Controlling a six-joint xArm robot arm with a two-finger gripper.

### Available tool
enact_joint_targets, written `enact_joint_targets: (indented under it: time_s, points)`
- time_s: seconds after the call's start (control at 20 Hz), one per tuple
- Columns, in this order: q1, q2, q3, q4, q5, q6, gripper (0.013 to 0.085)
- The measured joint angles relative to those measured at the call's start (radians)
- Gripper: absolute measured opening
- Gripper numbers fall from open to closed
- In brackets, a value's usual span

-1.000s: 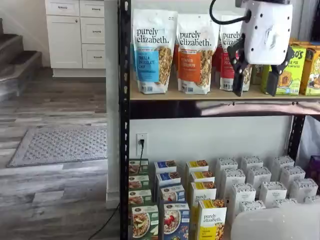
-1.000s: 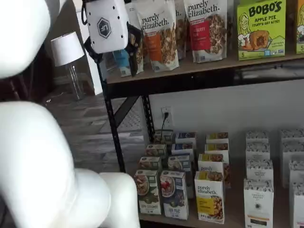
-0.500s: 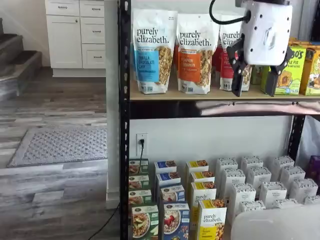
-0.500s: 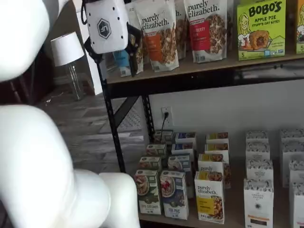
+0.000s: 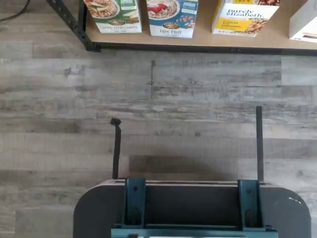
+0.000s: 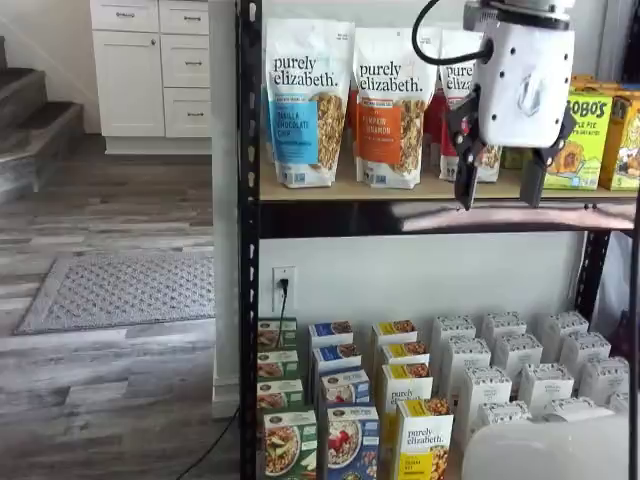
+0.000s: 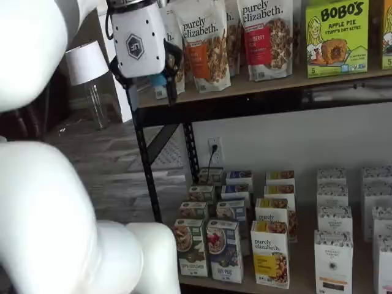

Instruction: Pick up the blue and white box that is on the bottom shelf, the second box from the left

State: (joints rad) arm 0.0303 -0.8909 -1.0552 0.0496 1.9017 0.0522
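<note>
a: grey plank floor [image 5: 198, 94] in front, rack w/ black posts. where's the target?
b: blue and white box [image 6: 350, 442] sits front row on the bottom shelf [image 5: 208, 43], far below the jaws [image 6: 497, 187] and off to their side. green box [image 6: 289, 444] flanks it on one side, yellow-and-white box [image 6: 424, 440] on the other.
a: jaws?
b: spread wide, clear gap, holding nothing, up level w/ the granola bags [image 6: 305, 100].
a: how to do it right?
b: i'd drop low, line up on the blue front, straddle it w/o nudging either neighbour.
a: views differ?
b: wrist view shows shelf edge and box bases, both fingers. both shelf views show the jaws.
</note>
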Motion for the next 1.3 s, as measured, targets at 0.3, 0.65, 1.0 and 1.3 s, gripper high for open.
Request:
enact_joint_targets:
  time_s: [0.3,0.65,1.0,1.3]
  points:
    - [0.022,-0.011,0.055,-0.012,-0.046,0.016,0.0850]
    - [0.028,-0.015,0.111,-0.015,-0.099,0.021,0.0850]
    - [0.023,-0.009,0.170,-0.009,-0.151,0.017,0.0850]
    - [0.035,-0.012,0.229,-0.013,-0.215,0.027,0.0850]
